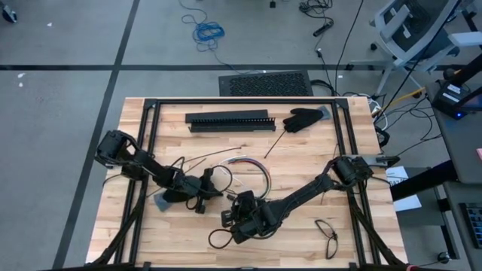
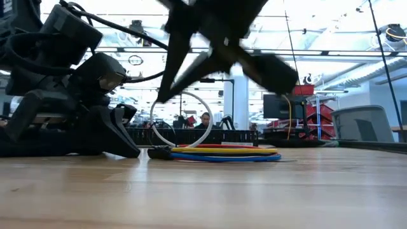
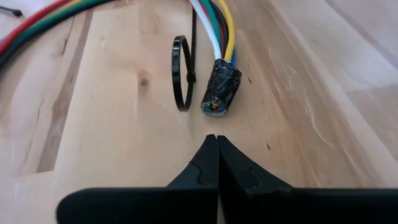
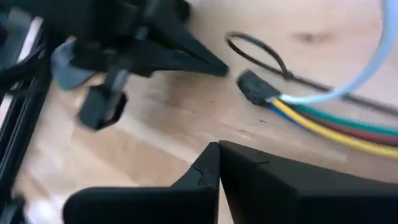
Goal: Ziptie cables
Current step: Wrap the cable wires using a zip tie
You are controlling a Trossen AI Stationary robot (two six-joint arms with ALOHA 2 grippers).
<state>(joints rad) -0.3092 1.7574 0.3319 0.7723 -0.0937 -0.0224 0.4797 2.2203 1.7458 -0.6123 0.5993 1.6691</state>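
Observation:
The cables [image 1: 252,162], a bundle of white, green, red, yellow and blue wires, curve across the table's middle and lie flat on the wood. Their end is wrapped in black tape [image 3: 221,92]. A black zip tie loop [image 3: 182,73] stands on the table beside that taped end. My left gripper [image 3: 216,140] is shut and low over the wood, its tips just short of the taped end, apart from it. My right gripper [image 4: 217,147] is shut with nothing in it. It hangs above the table nearer the front edge [image 1: 237,202] and points toward the taped end [image 4: 252,87].
A long black slotted bar [image 1: 230,120] and a black glove [image 1: 303,118] lie at the far side. A straight black strip [image 1: 275,143] lies between them and the cables. A black loop lies at the front right [image 1: 327,229].

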